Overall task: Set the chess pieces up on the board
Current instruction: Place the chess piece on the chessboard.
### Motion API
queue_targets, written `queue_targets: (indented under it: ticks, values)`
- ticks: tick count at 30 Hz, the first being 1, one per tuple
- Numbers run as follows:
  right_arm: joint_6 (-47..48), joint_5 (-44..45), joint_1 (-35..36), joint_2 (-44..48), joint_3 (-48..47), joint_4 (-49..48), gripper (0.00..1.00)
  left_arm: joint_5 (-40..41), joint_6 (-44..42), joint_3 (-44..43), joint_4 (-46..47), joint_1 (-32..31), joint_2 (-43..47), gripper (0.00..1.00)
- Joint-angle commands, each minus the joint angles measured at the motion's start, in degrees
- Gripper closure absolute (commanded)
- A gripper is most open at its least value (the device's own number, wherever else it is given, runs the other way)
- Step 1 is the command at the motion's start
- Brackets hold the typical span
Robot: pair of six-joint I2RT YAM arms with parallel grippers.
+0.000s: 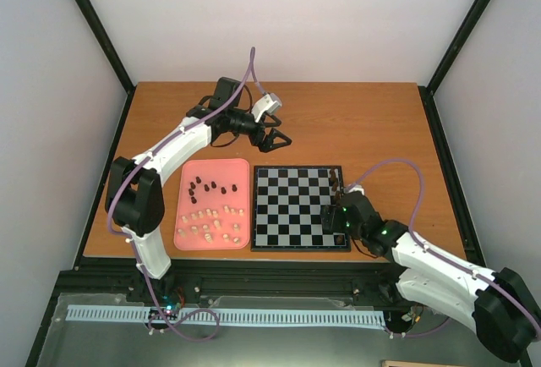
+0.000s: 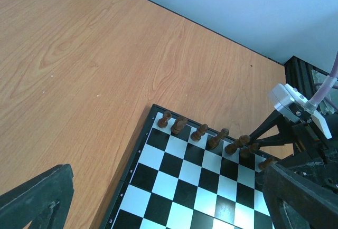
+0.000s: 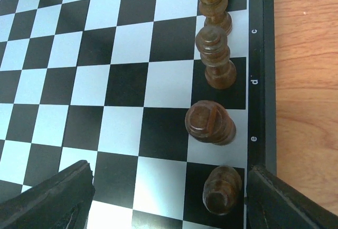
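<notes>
Hovered with right gripper spread and empty above the board, beside dark chess pieces lined along its right edge. Held left gripper spread, empty, above the desk. Judged barely begun, with several dark and all cream pieces lying in the pink tray.

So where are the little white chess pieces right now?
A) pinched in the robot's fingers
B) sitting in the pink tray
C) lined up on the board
B: the cream pieces are all in the pink tray beside the board, and only dark pieces stand on the board, in a row along one edge.
</notes>
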State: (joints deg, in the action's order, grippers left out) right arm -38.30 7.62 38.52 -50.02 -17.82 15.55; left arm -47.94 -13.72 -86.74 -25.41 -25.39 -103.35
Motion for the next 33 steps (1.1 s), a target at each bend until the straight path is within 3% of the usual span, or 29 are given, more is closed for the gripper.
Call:
queue_targets:
  ticks: [1,33]
  values:
    - [0.9,-1.3,-0.9,-1.0,0.7,-2.8,0.21,-0.2,-0.4,-2.5,-0.6,0.2,-0.3,0.0]
    - [0.8,-5.6,-1.1,-3.5,0.3,-1.9,0.21,-0.1,-0.4,-2.2,-0.3,0.2,-0.6,0.0]
